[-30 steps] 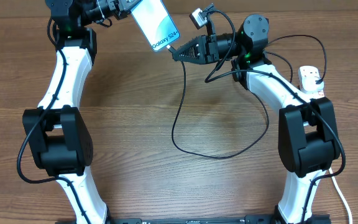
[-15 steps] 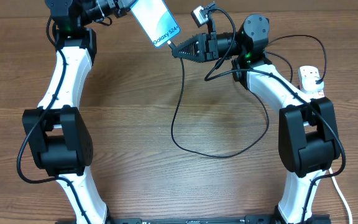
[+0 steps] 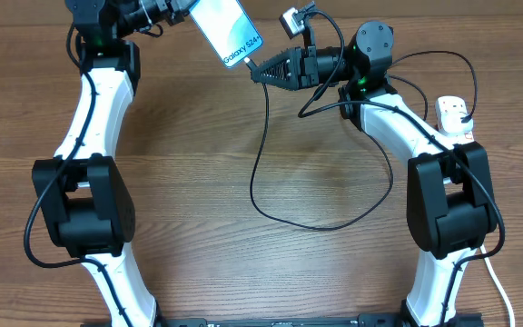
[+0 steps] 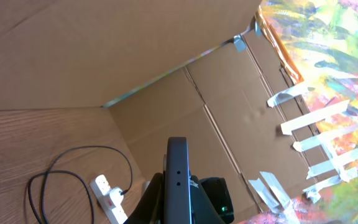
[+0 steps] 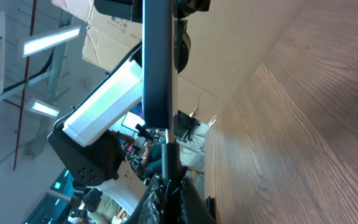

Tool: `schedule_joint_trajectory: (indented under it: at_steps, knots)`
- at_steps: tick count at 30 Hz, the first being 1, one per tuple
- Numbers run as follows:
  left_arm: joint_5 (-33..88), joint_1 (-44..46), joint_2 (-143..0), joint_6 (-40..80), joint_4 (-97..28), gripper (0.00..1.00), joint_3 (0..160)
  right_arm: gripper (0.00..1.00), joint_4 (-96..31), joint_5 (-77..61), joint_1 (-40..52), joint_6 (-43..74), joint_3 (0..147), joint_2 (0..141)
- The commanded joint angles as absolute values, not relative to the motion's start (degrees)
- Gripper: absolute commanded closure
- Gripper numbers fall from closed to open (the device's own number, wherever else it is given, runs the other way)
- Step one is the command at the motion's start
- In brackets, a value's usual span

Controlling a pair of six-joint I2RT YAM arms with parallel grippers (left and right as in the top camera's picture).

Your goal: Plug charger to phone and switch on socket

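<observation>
In the last second my right gripper point(image 3: 258, 73), jaws clamped on the connector end of the charger point(image 3: 260, 173), has crept up to the lower edge of the phone point(image 3: 228, 29). My left gripper point(image 3: 184, 9) holds the phone clamped above the table's far edge. Mating looks close, but I cannot tell whether the tip is seated. The socket point(image 3: 455, 116) lies at the right edge, its switch too small to read.

A wood-grain tabletop point(image 3: 198, 163) is enclosed at its far edge by taped cardboard panels point(image 4: 104, 50), and ceiling strip lights point(image 5: 50, 38) are seen beyond.
</observation>
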State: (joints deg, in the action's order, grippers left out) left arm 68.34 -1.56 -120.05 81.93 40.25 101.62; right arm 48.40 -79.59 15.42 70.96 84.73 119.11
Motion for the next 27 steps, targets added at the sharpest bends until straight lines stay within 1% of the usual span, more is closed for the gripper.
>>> schedule_joint_trajectory:
  at_steps: [1, 27]
  knots:
    - [68.8, -2.2, -119.3, 82.7, 40.5, 0.96, 102.4, 0.96, 48.8, -77.6, 15.4, 71.5, 84.6, 119.3]
    - [69.0, -1.5, -119.3, 82.2, 40.5, 0.96, 102.4, 0.96, 48.8, -77.6, 15.4, 71.6, 84.6, 119.3]
